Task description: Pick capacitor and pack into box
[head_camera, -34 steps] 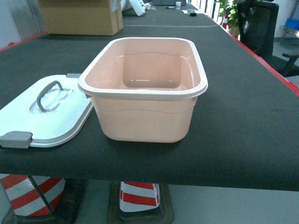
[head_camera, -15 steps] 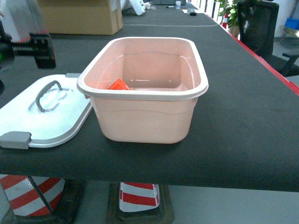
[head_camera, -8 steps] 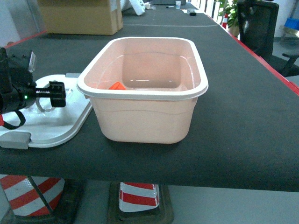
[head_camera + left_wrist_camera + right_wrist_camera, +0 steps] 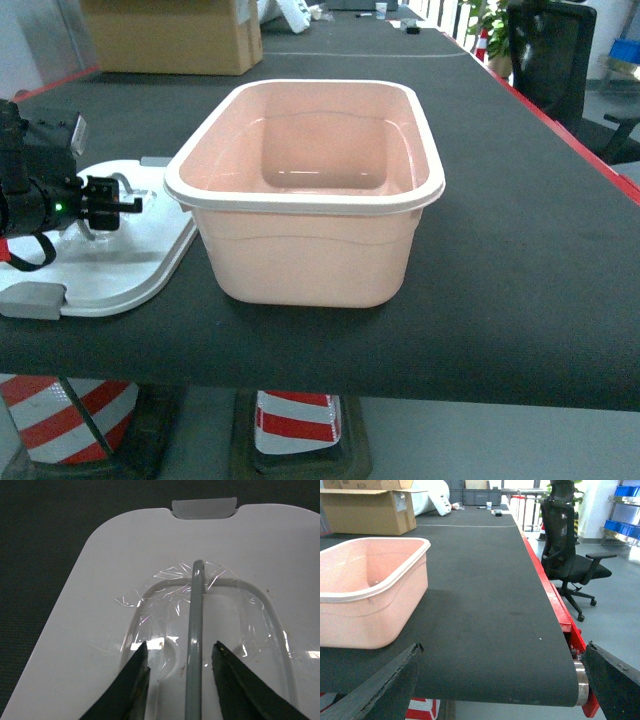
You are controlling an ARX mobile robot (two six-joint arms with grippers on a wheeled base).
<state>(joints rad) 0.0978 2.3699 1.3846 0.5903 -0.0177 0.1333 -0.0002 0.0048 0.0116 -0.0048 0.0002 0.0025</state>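
The pale pink box (image 4: 310,250) stands open in the middle of the black table, and its corner shows in the right wrist view (image 4: 365,605). No capacitor shows in any view; the near wall hides the box floor. The white lid (image 4: 120,265) lies flat to the left of the box. My left gripper (image 4: 133,205) hovers low over the lid (image 4: 95,630), open, with its fingers on either side of the grey handle (image 4: 196,605) and apart from it. My right gripper (image 4: 502,647) is wide open and empty over the table's front right edge, out of the head view.
A brown cardboard carton (image 4: 175,35) sits at the far left of the table. A black office chair (image 4: 555,60) stands beyond the red right table edge (image 4: 555,605). Red and white striped cones (image 4: 295,420) stand under the front edge. A grey latch (image 4: 35,298) sticks out of the lid.
My left gripper came into view at upper left and dropped down over the lid's handle. An orange piece that showed inside the box a second ago is out of sight now.
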